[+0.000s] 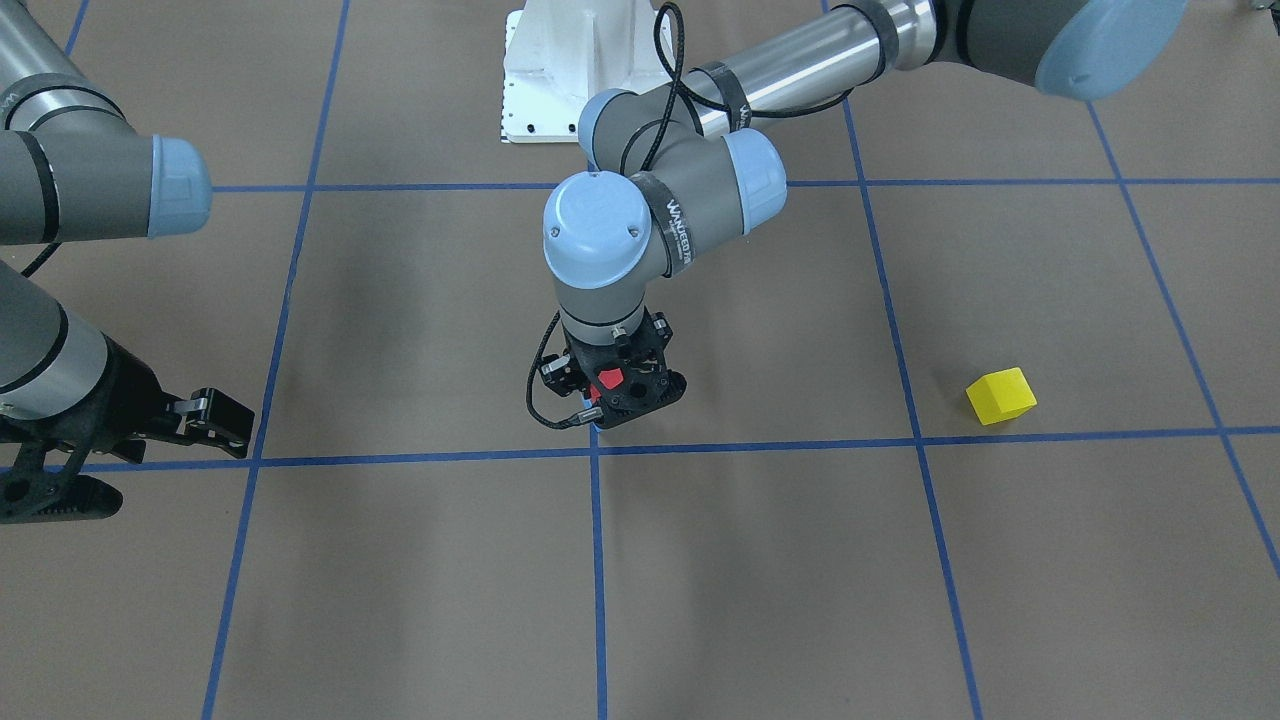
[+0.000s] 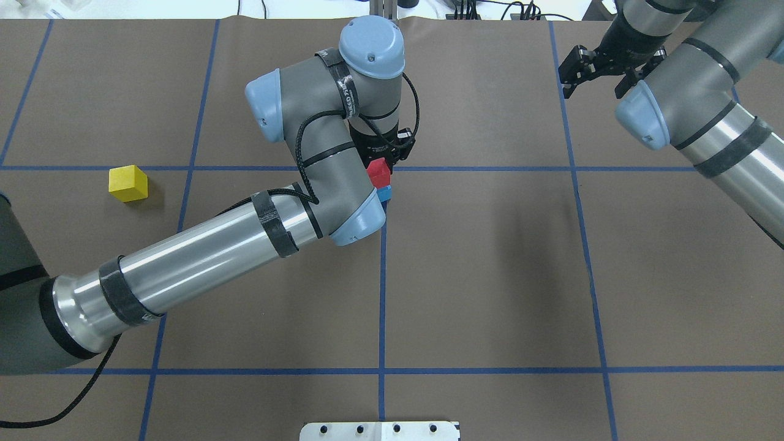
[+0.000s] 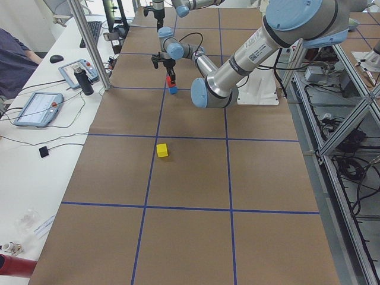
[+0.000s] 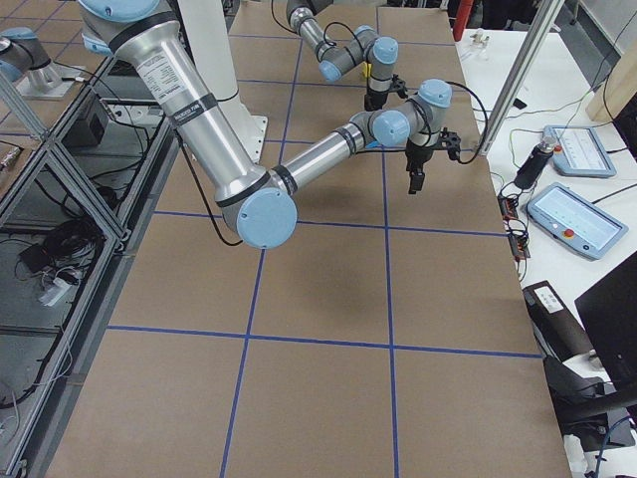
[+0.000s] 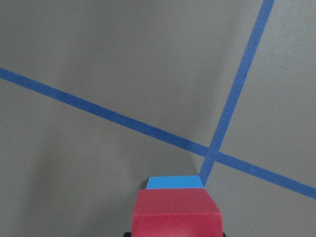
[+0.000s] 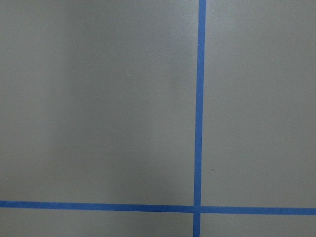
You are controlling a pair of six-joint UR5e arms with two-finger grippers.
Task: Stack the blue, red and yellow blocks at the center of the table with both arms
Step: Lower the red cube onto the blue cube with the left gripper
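Three blocks on the brown surface (image 2: 490, 275), two of them stacked at its middle.
Seen from over the robot's shoulders, the yellow block (image 2: 128, 183) sits alone far to the left, just under a blue tape line (image 2: 478, 168) and well apart from the others. At the centre, where two tape lines cross, the red block (image 2: 379, 173) rests on top of the blue block (image 2: 384, 195). The left pincer (image 1: 612, 385) points straight down over this stack, closed around the red block, its arm reaching in from the lower left. Far to the right, near the surface's far edge, the right pincer (image 2: 595, 76) hangs above bare paper with its fingers spread wide and nothing between them; its wrist camera shows only paper and tape.
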